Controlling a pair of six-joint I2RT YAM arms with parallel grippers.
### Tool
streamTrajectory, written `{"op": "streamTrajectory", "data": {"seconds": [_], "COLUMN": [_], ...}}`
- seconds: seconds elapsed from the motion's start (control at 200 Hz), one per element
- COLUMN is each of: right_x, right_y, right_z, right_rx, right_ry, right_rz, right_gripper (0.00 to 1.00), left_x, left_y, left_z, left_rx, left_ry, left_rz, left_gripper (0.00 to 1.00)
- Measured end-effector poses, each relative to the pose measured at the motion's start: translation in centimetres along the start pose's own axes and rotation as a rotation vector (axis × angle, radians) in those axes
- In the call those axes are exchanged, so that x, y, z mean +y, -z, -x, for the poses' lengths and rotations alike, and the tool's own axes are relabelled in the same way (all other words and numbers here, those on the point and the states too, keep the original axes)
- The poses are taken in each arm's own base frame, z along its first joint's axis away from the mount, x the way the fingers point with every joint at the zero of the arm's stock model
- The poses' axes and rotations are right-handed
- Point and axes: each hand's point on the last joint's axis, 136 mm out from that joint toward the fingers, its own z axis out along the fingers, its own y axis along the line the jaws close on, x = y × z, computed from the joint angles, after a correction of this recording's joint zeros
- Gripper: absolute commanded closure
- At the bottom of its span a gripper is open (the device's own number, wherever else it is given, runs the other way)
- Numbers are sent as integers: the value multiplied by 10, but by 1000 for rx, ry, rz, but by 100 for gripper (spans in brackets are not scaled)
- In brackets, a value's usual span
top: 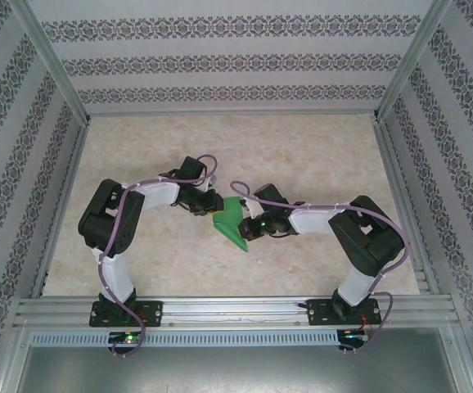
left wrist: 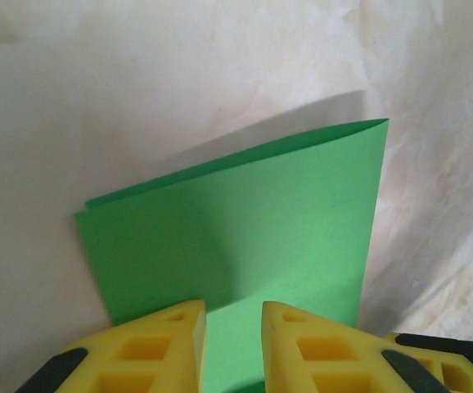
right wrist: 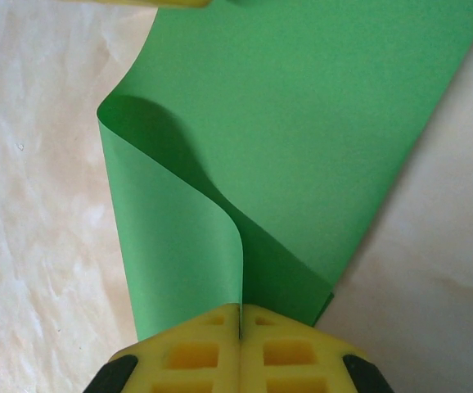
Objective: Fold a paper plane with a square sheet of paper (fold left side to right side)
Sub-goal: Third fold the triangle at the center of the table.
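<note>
Right gripper (right wrist: 241,313): yellow fingers pressed together, pinching the square sheet of paper (right wrist: 318,123) at its near end, where two layers meet at the seam between the fingers.
Paper at the right gripper: the left layer rises from the fingers in a soft, rounded curl. The other layer runs away from the gripper, flat and broad.
Left gripper (left wrist: 234,315): yellow fingers spread, with a clear gap between them. The near edge of the green sheet runs into that gap, and I cannot tell whether either pad touches it.
Paper at the left gripper: doubled over. The upper layer sits slightly askew, so a thin strip of the lower layer shows along the far edge, and the right corner lifts a little and casts a shadow.
Where the paper is: near the middle of the tabletop (top: 302,155), between the two grippers, which meet it from the left and the right in the top view.
Tabletop: pale, marbled beige, bare around the sheet.
Surroundings: patterned striped walls (top: 220,61) on three sides, and a metal rail (top: 236,309) along the near edge carrying both arm bases.
</note>
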Motion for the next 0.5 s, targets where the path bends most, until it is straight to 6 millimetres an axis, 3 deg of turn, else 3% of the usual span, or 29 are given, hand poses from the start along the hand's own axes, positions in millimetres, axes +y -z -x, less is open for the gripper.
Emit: {"op": "streamTrajectory", "data": {"seconds": [0.14,0.3,0.39,0.5], "right_x": [0,0,0,1], "right_y": [0,-1,-1,-1], "right_z": [0,0,0,0], "right_rx": [0,1,2,2], "right_ry": [0,0,0,0], "right_rz": [1,4,5,8], "right_gripper": [100,100,100,100], "left_x": [-10,-21,-21,-22], "left_y": [25,50,49,35], "left_z": [1,-11,-25,-51], "left_rx": [-70,-124,-117,-58], "left_ry": [-32,-62,-54,-35], "left_rz": [0,-44,-77,-114], "left_gripper": [79,84,84,84]}}
